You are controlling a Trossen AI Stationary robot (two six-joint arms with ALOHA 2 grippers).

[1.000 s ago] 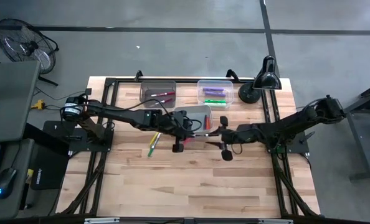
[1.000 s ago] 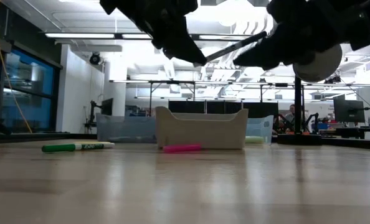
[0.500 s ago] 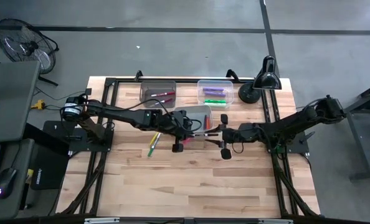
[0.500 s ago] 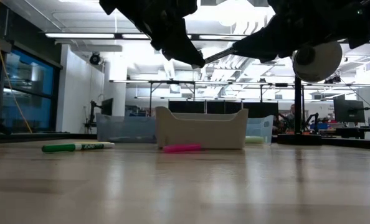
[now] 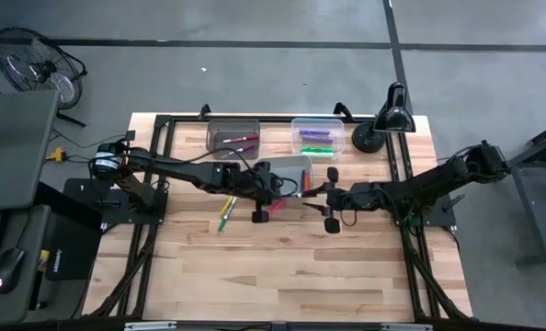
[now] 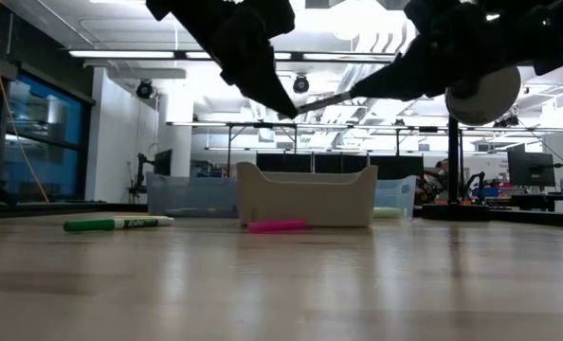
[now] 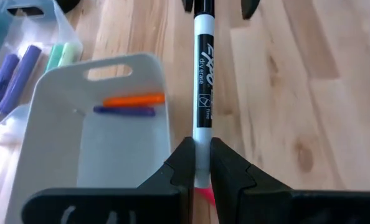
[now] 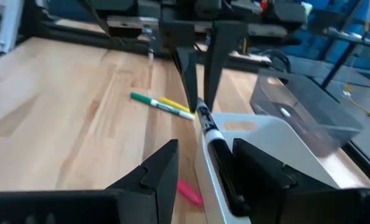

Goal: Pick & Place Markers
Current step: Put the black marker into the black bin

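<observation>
White marker with black cap point(image 7: 202, 93): held in the air above the bench point(image 5: 282, 267), lying level between the two arms, just near of the white bin point(image 5: 296, 168). Left gripper point(image 7: 201, 163) jaws closed on its white end. Black end reaches between the right gripper point(image 8: 203, 163) jaws, which stand apart on either side of it; we cannot tell from the right wrist view whether either pad touches.

Step in hand, as we judge it: a handover from left arm to right, mid-air. Next move calls for the right jaws to close on the capped end before the left lets go.

Other markers: orange and purple in the white bin point(image 7: 126, 104); green marker point(image 6: 111, 224) with a yellow one beside it on the bench, left; pink marker point(image 6: 277, 225) just near of the bin. Far bins hold red-pink and purple-green sets.
</observation>
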